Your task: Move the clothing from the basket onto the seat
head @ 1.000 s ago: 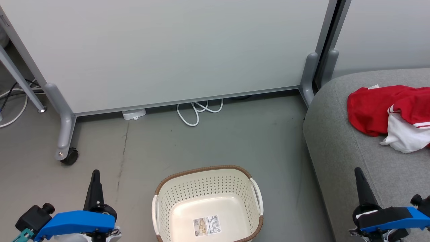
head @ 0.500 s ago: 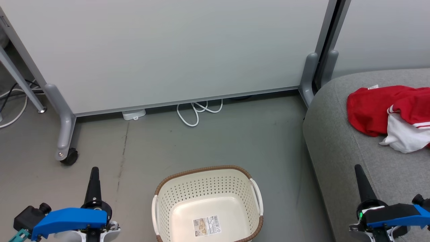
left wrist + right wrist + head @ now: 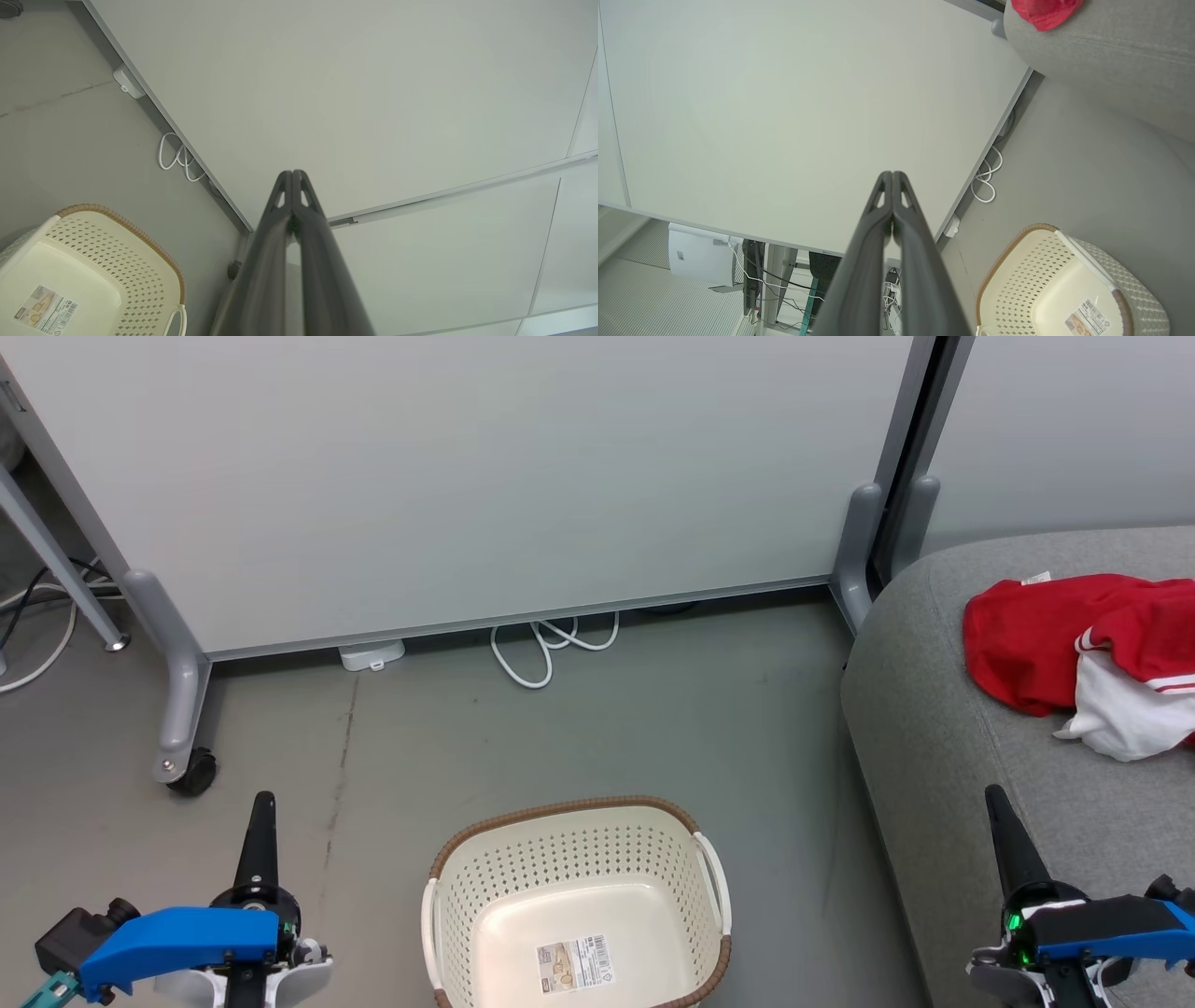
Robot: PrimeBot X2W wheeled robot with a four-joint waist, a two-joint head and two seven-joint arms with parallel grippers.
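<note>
The red and white clothing [image 3: 1088, 653] lies crumpled on the grey seat [image 3: 943, 728] at the right; a red corner of the clothing [image 3: 1043, 11] lies on the seat [image 3: 1111, 56] in the right wrist view. The cream basket [image 3: 560, 845] stands on the floor at bottom centre, holding nothing but a label sticker on its floor. The basket [image 3: 98, 261] [image 3: 1017, 280] also appears in both wrist views. My left gripper [image 3: 264, 800] [image 3: 292, 173] is shut and holds nothing, left of the basket. Over the seat's front edge, my right gripper [image 3: 993, 793] [image 3: 893, 174] is shut and holds nothing.
A large white partition panel [image 3: 467, 476] on grey wheeled feet [image 3: 182, 709] stands behind the basket. White cable loops [image 3: 551, 649] lie on the floor at the panel's base. Bare grey floor [image 3: 597, 728] stretches between panel, basket and seat.
Both arms have risen slightly in the head view, the left one also shifting a little left. The clothing, the basket and the seat have not moved.
</note>
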